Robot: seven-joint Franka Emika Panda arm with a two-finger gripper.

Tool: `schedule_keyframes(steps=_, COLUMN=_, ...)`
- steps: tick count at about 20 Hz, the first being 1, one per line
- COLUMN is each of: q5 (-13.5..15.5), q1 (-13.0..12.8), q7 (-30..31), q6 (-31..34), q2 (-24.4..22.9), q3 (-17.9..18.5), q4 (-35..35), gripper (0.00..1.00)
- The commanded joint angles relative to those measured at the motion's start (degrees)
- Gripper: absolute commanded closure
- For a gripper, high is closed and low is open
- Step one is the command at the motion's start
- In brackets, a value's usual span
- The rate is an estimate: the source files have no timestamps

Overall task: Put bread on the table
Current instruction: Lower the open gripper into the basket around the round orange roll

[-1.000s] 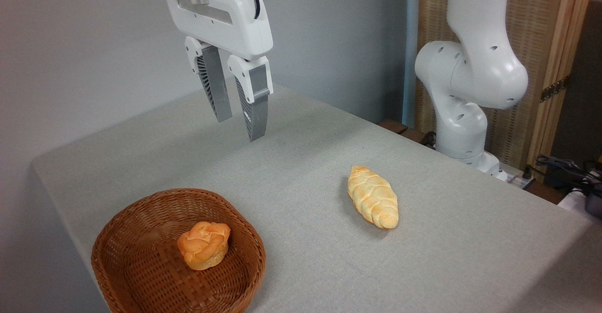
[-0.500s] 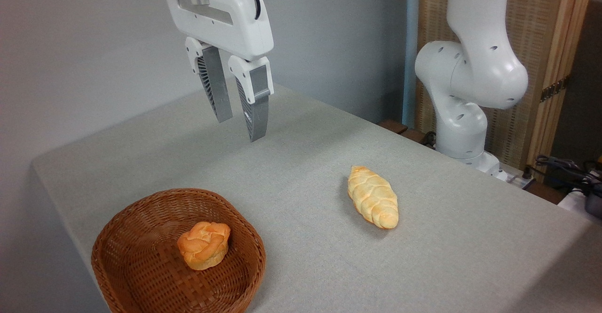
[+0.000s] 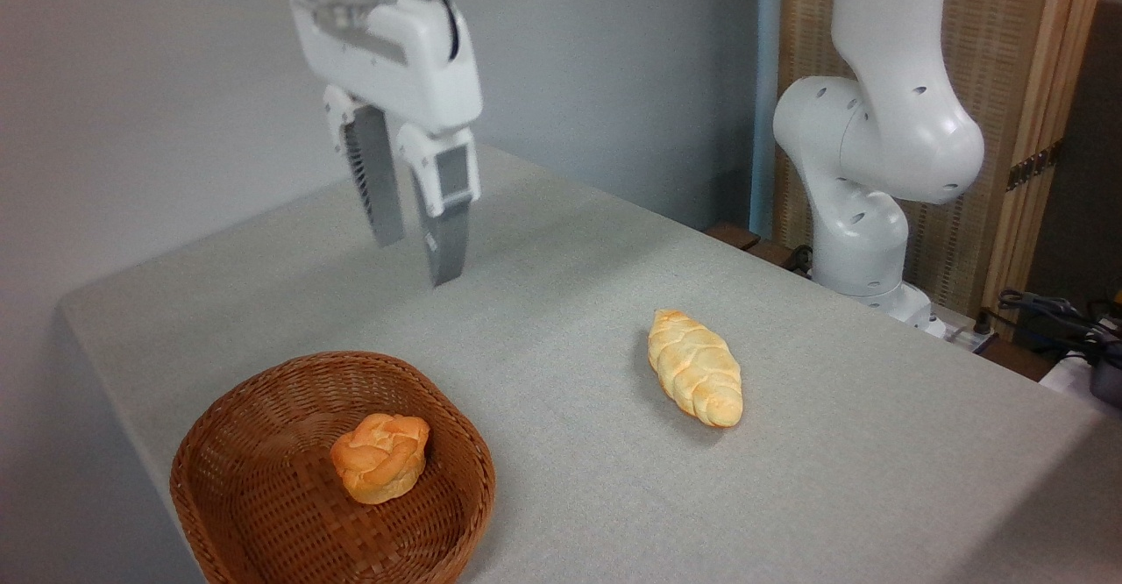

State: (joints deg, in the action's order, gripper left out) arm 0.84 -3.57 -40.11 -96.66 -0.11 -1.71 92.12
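The bread point(image 3: 380, 458), a small orange-golden knotted bun, lies inside the brown wicker basket point(image 3: 263, 426) at the front left. The table point(image 3: 561, 286) is covered in light grey woven cloth. My gripper point(image 3: 416, 255) hangs in the air over the table's far left part, well above and behind the basket. Its two grey ribbed fingers point(image 3: 445, 233) point down, a wide gap between them, with nothing held.
A longer pale-yellow braided loaf point(image 3: 695, 367) lies on the cloth right of centre. The arm's white base point(image 3: 863, 172) stands beyond the table's far right edge, with a wooden screen behind it and cables point(image 3: 1061, 312) at the right.
The gripper has shifted left and slightly down, toward the basket side. The bun, basket and loaf have not moved.
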Motion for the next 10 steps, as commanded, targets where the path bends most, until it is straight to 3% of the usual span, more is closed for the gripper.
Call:
schedule_keyframes(steps=1, q5=0.74, q1=-0.56, q7=1.78, q6=-7.65, q2=3.8, q3=-1.01, q4=2.18, gripper=0.0)
schedule_keyframes(steps=6, q5=0.22, q1=-0.56, q7=1.96, q6=-16.35, q2=9.5, q3=-1.81, q4=3.49, gripper=0.0)
schedule_keyframes(steps=10, q5=-0.22, q1=-0.65, q7=1.35, q6=-19.79, q2=11.18, q3=-1.9, q4=5.61, gripper=0.0)
